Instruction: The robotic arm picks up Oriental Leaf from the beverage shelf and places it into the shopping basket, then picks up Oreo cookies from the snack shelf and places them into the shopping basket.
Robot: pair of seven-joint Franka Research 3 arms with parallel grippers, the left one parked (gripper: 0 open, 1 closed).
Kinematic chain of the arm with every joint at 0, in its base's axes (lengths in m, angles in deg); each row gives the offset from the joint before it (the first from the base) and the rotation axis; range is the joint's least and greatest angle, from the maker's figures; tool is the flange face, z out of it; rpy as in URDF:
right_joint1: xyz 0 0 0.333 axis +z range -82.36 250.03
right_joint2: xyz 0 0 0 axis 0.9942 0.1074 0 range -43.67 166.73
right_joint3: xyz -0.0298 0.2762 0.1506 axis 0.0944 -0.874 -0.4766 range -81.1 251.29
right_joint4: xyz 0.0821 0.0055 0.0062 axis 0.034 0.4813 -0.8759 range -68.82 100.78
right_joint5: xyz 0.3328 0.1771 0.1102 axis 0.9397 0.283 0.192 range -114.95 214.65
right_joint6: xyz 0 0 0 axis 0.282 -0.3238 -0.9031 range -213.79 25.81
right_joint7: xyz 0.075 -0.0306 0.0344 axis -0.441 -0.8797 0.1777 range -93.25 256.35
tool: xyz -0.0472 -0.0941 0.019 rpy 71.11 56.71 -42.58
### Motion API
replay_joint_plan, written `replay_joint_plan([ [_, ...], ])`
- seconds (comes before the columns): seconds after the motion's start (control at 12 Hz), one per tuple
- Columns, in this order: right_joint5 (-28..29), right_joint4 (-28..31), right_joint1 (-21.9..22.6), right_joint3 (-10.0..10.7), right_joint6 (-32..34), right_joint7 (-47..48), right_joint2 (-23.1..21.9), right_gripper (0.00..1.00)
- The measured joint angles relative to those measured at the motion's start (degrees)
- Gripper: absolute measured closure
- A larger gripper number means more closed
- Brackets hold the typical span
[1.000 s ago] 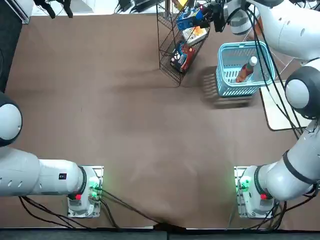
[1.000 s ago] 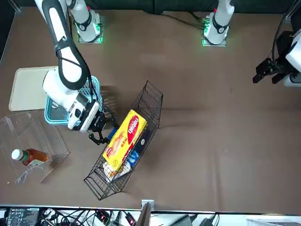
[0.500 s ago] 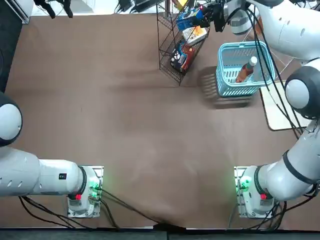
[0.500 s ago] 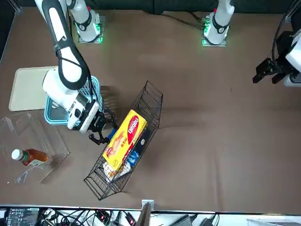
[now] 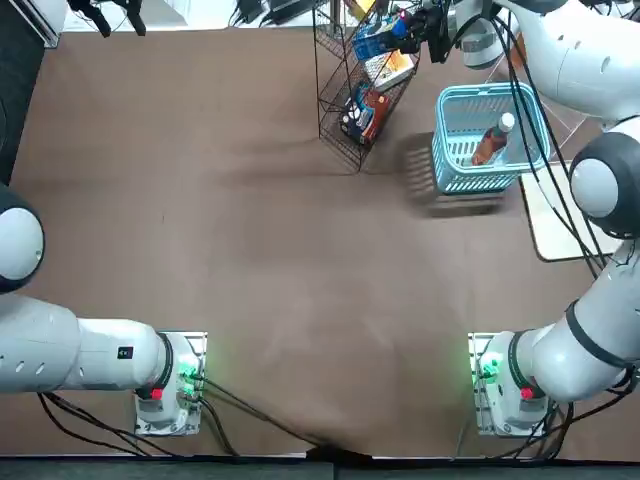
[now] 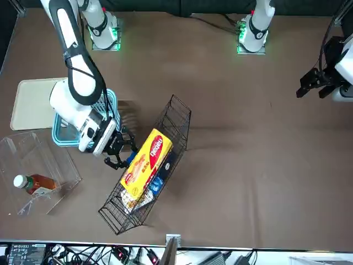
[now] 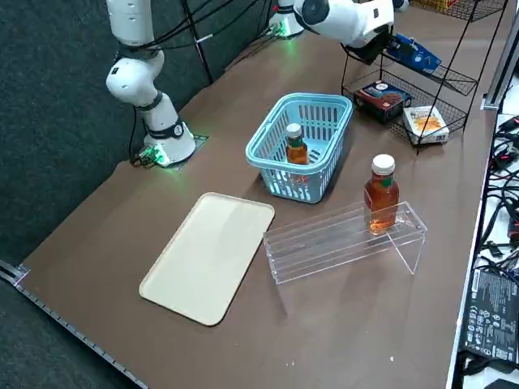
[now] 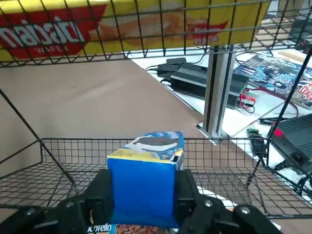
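Two fingers of my right gripper point(image 8: 141, 202) clamped on Oreo cookies point(image 8: 141, 187); lifting toward 12 o'clock could snag the wire rack point(image 8: 219, 161).

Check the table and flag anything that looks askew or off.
Nothing looks spilled or damaged. The tea bottle in the blue basket stands upright. The right gripper, at the wire rack, has its fingers around a blue box, which looks normal.
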Motion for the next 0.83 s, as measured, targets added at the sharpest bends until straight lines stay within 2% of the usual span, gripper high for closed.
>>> replay_joint_plan([
  [0.83, 0.1, 0.3, -1.1, 0.8, 0.7, -0.1, -3.4, 0.35],
])
